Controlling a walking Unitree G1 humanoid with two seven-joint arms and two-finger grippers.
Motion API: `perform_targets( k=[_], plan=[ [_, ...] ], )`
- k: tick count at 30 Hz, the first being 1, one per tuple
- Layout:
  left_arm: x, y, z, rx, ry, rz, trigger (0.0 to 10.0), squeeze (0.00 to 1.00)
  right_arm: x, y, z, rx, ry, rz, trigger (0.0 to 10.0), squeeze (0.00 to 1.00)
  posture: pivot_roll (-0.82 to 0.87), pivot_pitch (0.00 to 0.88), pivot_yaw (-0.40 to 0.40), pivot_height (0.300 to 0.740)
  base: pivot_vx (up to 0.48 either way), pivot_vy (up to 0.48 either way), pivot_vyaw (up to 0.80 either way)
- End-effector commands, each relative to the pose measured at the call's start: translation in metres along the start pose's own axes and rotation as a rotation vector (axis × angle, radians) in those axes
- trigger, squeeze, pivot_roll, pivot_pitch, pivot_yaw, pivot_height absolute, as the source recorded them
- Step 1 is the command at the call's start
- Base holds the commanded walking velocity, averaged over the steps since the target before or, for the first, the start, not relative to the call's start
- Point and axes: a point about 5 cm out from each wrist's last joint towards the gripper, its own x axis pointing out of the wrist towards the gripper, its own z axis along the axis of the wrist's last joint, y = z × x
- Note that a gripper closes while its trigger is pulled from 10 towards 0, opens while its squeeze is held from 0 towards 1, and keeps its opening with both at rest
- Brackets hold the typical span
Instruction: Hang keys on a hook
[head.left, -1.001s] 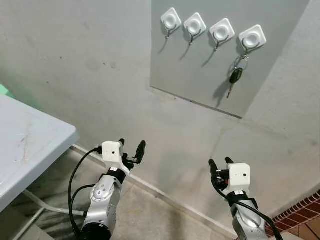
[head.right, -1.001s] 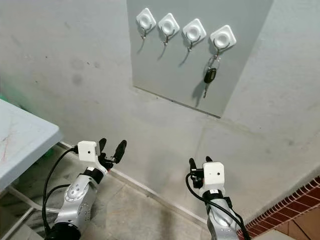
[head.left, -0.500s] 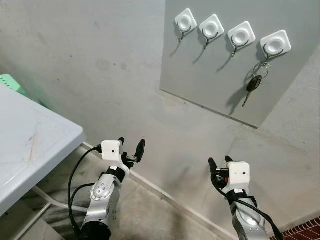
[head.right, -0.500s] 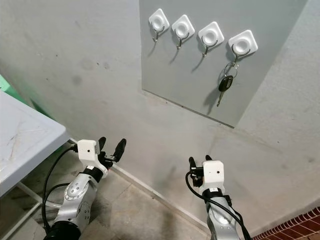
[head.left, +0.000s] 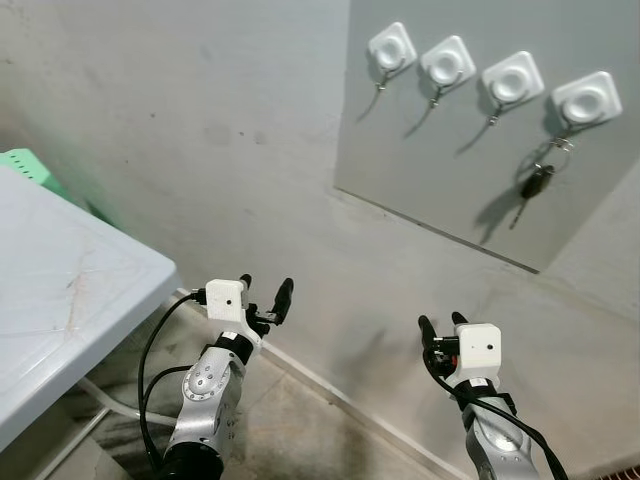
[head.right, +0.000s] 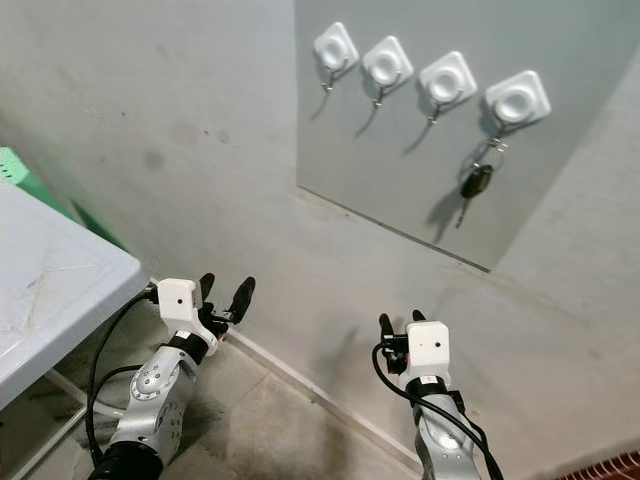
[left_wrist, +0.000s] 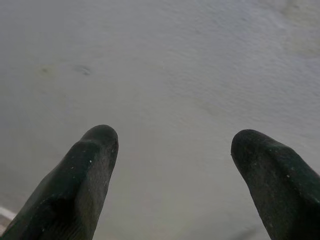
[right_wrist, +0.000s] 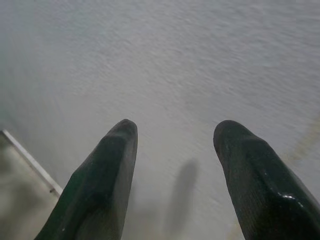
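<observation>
Both jaws apart, table (head.left: 60, 300) leftward

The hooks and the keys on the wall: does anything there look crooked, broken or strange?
Nothing stands out. The keys hang from the rightmost hook; the other three hooks are bare and intact.

The wall (head.left: 200, 120) looks like rough, matt grey plaster, mottled with faint stains. On it sits a panel (head.left: 440, 170) of smooth, flat-finished grey sheet. The four hooks (head.left: 510, 78) have glossy white plastic bases with thin metal wire below. The keys (head.left: 536, 185) show a shiny metal ring and blade and a dark plastic head. The table (head.left: 60, 300) top is smooth pale plastic, lightly scratched. The fingers (left_wrist: 85, 170) look like matt black rubber, finely speckled.
</observation>
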Motion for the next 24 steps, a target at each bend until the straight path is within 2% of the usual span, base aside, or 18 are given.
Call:
perform_targets(
  k=[1, 12, 24],
  plan=[
    [0.003, -0.002, 0.002, 0.007, 0.000, -0.007, 10.0, 0.00, -0.001, -0.004, 0.000, -0.002, -0.003, -0.020, 10.0, 0.00, -0.03, 0.000, -0.013, 0.740, 0.000, 0.000, 0.80],
    [0.002, -0.002, 0.003, 0.007, -0.004, -0.009, 10.0, 0.00, -0.001, -0.003, 0.001, 0.002, -0.010, -0.018, 10.0, 0.00, -0.03, 0.000, -0.011, 0.740, 0.000, 0.000, 0.80],
    [0.004, -0.004, 0.017, 0.023, -0.050, -0.030, 10.0, 0.00, 0.002, -0.004, 0.024, 0.044, -0.105, 0.010, 10.0, 0.00, -0.03, 0.000, -0.009, 0.740, 0.000, 0.000, 0.80]
  ],
)
